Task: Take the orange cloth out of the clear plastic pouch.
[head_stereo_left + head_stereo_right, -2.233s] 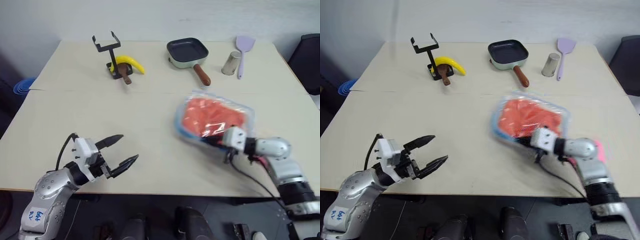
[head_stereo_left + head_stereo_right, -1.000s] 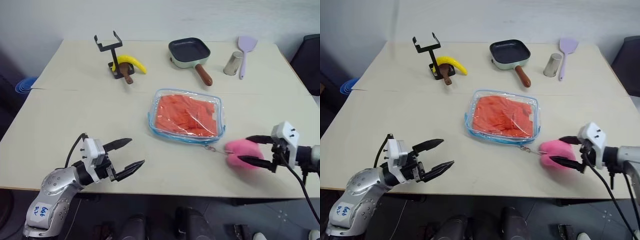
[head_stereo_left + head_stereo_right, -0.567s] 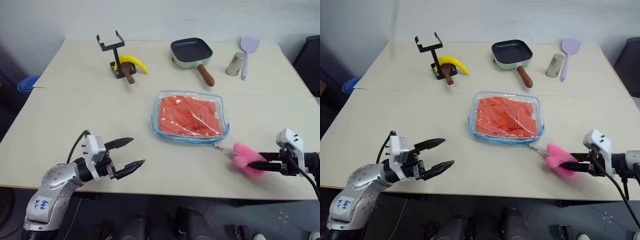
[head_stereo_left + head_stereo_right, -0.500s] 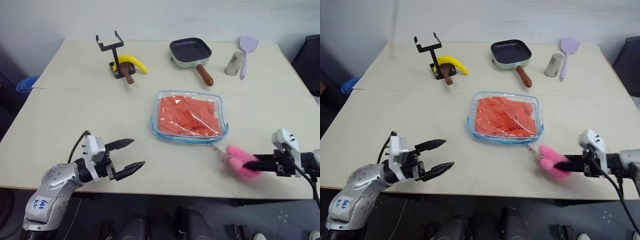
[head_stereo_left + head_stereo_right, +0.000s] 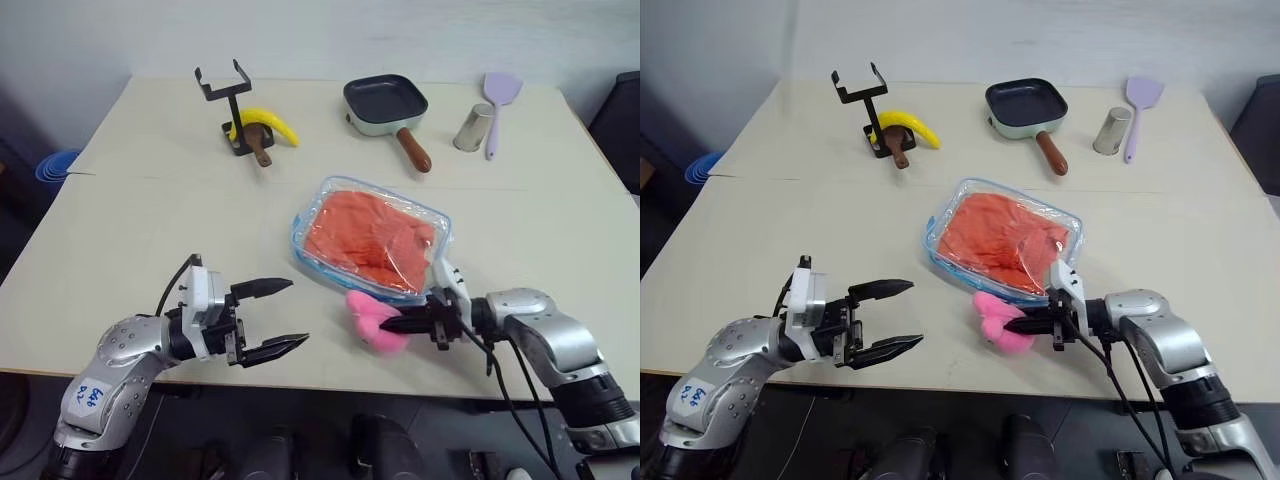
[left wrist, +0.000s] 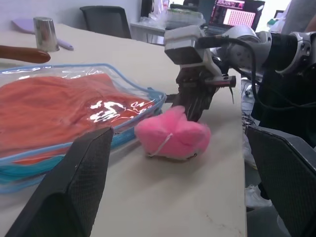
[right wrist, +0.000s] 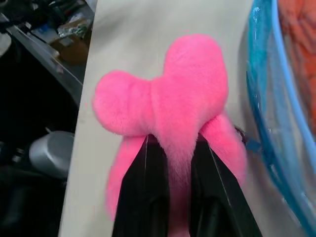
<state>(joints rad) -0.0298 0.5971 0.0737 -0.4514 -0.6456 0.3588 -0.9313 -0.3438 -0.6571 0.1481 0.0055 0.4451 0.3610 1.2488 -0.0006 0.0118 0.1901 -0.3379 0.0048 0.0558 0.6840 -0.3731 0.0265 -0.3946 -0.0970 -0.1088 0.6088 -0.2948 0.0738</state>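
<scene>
The clear plastic pouch (image 5: 372, 240) with light blue edging lies mid-table, slightly skewed. The wrinkled orange cloth (image 5: 365, 235) is inside it. Its pink plush charm (image 5: 370, 320) rests on the table at the pouch's near edge. My right gripper (image 5: 392, 325) points left and is shut on the charm; in the right wrist view both black fingers (image 7: 154, 197) pinch the pink plush (image 7: 168, 98). My left gripper (image 5: 297, 313) is open and empty, low over the table to the left of the charm. The left wrist view faces the charm (image 6: 173, 134) and the pouch (image 6: 74, 113).
Along the far side of the table stand a black wire stand (image 5: 232, 95) with a banana (image 5: 265, 125), a dark square pan (image 5: 388, 102), a metal cup (image 5: 472, 128) and a purple spatula (image 5: 497, 95). The table's front edge (image 5: 330, 385) runs just below both grippers.
My right gripper closed on the pink charm and carried it left along the pouch's near edge. The pouch has turned and its near-right corner has swung toward the table's front edge. My left gripper edged slightly right, still open.
</scene>
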